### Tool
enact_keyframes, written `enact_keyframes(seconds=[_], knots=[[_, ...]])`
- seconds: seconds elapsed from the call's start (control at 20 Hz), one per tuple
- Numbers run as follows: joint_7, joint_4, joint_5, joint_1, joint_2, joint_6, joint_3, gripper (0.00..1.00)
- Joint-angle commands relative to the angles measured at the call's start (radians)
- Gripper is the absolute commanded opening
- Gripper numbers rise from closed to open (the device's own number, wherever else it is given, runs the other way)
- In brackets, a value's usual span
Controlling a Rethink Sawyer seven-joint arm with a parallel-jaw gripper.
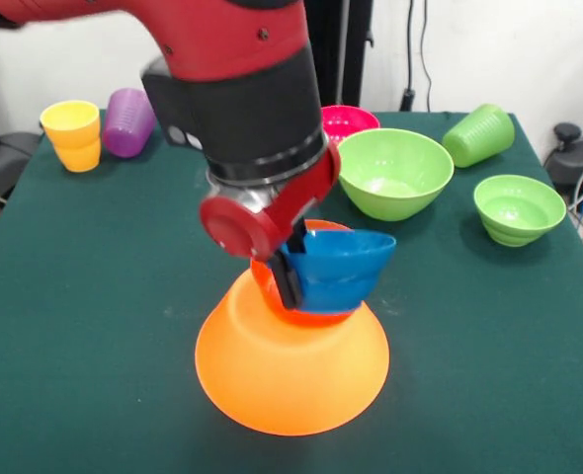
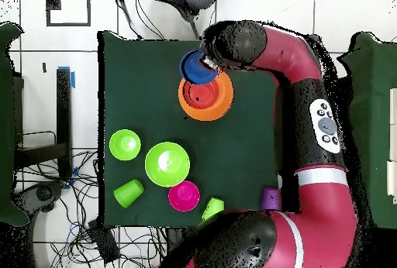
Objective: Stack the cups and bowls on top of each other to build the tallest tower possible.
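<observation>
The claw (image 1: 293,265) is clenched on the near rim of the blue bowl (image 1: 339,269), one black finger (image 1: 288,278) down the outside wall and the other inside, so the bowl hangs tilted, mouth up and leaning away from the arm. Key relation: the blue bowl sits just above and a bit off-centre from the red-orange bowl (image 1: 306,314), which rests on top of the upturned huge orange bowl (image 1: 291,370); from overhead the blue bowl (image 2: 198,67) overlaps the tower's (image 2: 206,97) edge rather than its middle, so my read is it needs to shift toward centre and level out before letting go, else it may slide off. Whether blue already touches the bowl beneath I can't tell. Further out on the green surface (image 1: 94,296): large light green bowl (image 1: 395,173) w/ the pink bowl (image 1: 348,122) behind it, smaller green bowl (image 1: 519,208) to the side, one light green cup (image 1: 478,134) lying on its side, yellow cup (image 1: 72,135) upright and purple cup (image 1: 126,121) tipped over next to it. Second light green cup (image 2: 212,207) shows overhead only, near the robot's base. Tower is 2 high, third piece in hand
</observation>
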Motion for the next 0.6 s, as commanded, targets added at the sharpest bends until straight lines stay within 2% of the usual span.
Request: enact_keyframes(seconds=[0.05, 0.2, 0.6], knots=[[0.217, 0.101, 0.068, -0.013, -0.152, 0.135, -0.029, 0.0], [0.213, 0.143, 0.069, -0.011, -0.175, 0.098, -0.038, 0.0], [0.201, 0.172, 0.08, -0.007, -0.2, 0.076, -0.052, 0.0]])
